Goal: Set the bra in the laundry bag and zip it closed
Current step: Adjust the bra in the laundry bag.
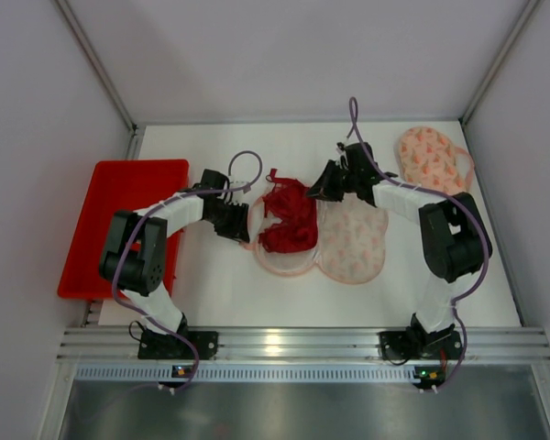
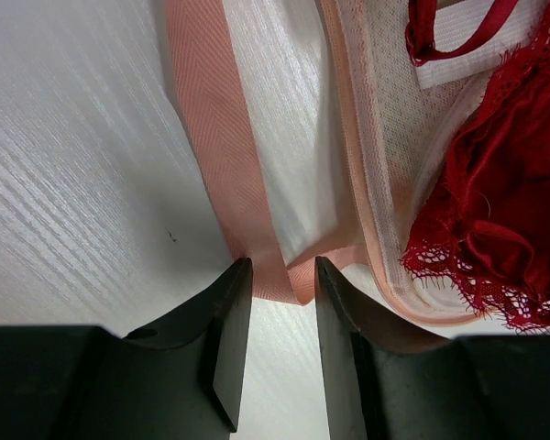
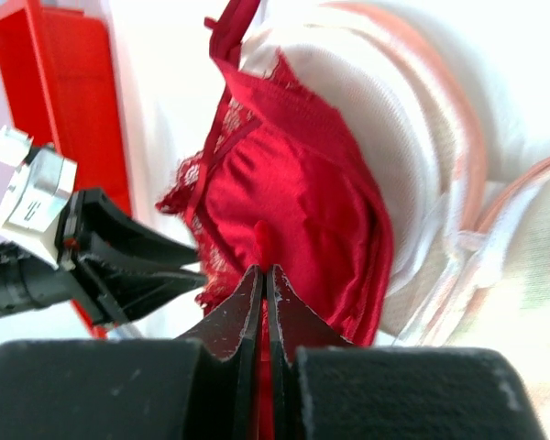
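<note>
The red lace bra [image 1: 289, 225] lies bunched in the left half of the open laundry bag [image 1: 353, 247], a white mesh clamshell with pink trim. My right gripper [image 1: 319, 191] hovers just right of the bra, and its jaws [image 3: 264, 270] are shut on a thin red strap of the bra [image 3: 293, 202]. My left gripper [image 1: 246, 225] sits at the bag's left edge. In the left wrist view its jaws [image 2: 282, 266] stand apart on the table, with the fold of the bag's pink ribbon loop [image 2: 215, 137] lying between the tips. Mesh [image 2: 385, 137] and red lace [image 2: 504, 202] lie to their right.
A red tray [image 1: 119, 211] lies at the left side of the table. A second printed pouch [image 1: 431, 156] rests at the back right. Enclosure walls stand at the back and on both sides.
</note>
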### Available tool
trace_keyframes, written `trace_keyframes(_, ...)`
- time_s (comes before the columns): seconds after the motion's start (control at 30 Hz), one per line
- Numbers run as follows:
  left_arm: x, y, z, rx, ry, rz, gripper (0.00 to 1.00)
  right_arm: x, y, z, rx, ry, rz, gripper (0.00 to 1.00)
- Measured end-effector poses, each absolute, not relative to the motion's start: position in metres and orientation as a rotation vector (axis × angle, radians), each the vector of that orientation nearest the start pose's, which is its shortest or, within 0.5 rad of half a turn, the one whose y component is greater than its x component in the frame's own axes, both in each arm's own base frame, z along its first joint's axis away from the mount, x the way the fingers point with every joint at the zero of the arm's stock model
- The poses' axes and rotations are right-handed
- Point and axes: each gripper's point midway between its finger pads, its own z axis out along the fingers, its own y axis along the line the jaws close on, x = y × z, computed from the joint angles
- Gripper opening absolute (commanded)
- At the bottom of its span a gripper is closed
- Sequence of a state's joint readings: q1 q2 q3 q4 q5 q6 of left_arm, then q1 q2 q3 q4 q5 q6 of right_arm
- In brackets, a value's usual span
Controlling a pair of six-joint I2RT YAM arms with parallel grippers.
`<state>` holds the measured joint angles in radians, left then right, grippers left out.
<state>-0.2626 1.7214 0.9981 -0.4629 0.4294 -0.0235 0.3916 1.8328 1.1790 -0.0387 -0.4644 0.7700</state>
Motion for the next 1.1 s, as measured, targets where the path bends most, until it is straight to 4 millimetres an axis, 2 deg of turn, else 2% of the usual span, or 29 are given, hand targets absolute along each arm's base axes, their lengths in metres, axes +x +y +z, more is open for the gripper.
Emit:
trace_keyframes(0.23, 0.301, -0.159, 0.026, 0.467, 2.706, -0.678, 0.39, 0.402, 0.266, 0.098, 0.123, 2.411, 0.950, 0.00)
trace_keyframes(0.43, 0.299, -0.167, 0.037, 0.520, 2.661, -0.734, 0.40, 0.391, 0.277, 0.088, 0.008, 2.433, 0.918, 0.02)
trace_keyframes(0.57, 0.300, -0.175, 0.065, 0.567, 2.558, -0.789, 0.40, 0.384, 0.280, 0.082, -0.030, 2.457, 0.905, 0.01)
trace_keyframes(0.7, 0.294, -0.186, 0.110, 0.685, 2.367, -0.830, 0.40, 0.383, 0.279, 0.080, -0.057, 2.458, 0.894, 0.00)
trace_keyframes(0.8, 0.277, -0.210, 0.142, 0.897, 2.184, -0.822, 0.37, 0.380, 0.280, 0.078, -0.077, 2.467, 0.882, 0.00)
trace_keyframes(0.9, 0.250, -0.248, 0.156, 1.095, 2.052, -0.877, 0.31, 0.378, 0.280, 0.076, -0.089, 2.474, 0.870, 0.00)
trace_keyframes(1.0, 0.234, -0.276, 0.151, 1.178, 2.034, -0.970, 0.23, 0.377, 0.280, 0.075, -0.089, 2.478, 0.866, 0.01)
trace_keyframes(1.1, 0.239, -0.289, 0.129, 1.130, 2.118, -1.034, 0.18, 0.376, 0.279, 0.074, -0.085, 2.484, 0.858, 0.03)
